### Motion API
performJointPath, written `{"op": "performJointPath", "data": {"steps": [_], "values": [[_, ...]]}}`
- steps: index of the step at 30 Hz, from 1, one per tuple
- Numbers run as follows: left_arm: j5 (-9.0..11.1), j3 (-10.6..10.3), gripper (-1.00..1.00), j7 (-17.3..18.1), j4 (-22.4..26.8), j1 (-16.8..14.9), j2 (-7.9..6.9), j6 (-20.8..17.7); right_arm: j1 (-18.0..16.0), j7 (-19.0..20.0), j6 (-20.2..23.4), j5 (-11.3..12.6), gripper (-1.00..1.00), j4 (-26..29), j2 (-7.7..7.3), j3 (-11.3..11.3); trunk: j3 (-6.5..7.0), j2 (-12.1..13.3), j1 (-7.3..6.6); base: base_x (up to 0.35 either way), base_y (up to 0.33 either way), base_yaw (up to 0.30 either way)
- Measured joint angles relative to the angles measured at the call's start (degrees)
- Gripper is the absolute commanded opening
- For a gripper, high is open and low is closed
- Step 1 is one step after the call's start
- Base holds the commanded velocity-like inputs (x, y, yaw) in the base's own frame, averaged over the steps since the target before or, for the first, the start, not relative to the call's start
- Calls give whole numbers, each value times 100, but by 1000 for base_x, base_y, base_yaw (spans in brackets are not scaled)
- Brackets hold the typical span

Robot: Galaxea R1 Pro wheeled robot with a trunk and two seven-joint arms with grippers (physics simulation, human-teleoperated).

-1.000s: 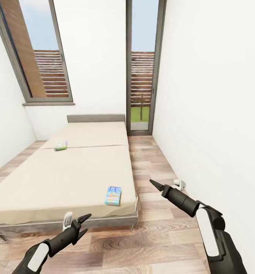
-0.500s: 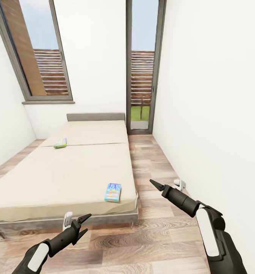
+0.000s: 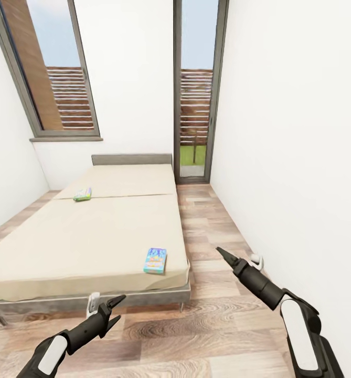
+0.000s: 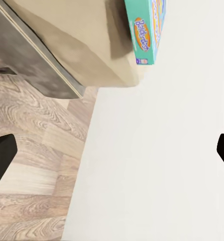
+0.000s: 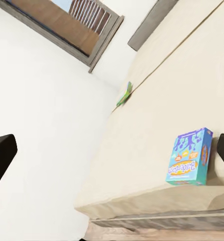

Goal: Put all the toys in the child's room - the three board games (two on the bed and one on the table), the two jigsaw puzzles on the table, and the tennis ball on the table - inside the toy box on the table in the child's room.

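Both black grippers hung empty over the wood-plank floor, the left gripper with jaws parted, the right gripper with jaws parted too. A light blue flat game box lay near the beige bed's foot corner; a green-edged flat box lay farther up, towards the grey headboard.

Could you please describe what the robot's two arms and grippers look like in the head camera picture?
Both arms are matte black with a white panel along the forearm. Each tapers through a dark cylindrical wrist to a black gripper with two slim, pointed fingers: left gripper, right gripper. A small white fitting sits beside each wrist. No cables or markings are visible.
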State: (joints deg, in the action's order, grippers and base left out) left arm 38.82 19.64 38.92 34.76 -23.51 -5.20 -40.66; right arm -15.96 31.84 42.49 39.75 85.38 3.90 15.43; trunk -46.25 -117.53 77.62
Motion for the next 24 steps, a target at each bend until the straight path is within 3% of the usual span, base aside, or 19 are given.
{"op": "performJointPath", "data": {"steps": [6,24], "values": [[0,0,100,0,1,0,0,-3,57,-6,-1,68,100,-5,8,100,-108,-241,132,0,0,0],[0,-2,100,0,0,0,0,-4,85,-31,-9,90,100,-48,51,124,-431,-963,527,0,0,0]]}}
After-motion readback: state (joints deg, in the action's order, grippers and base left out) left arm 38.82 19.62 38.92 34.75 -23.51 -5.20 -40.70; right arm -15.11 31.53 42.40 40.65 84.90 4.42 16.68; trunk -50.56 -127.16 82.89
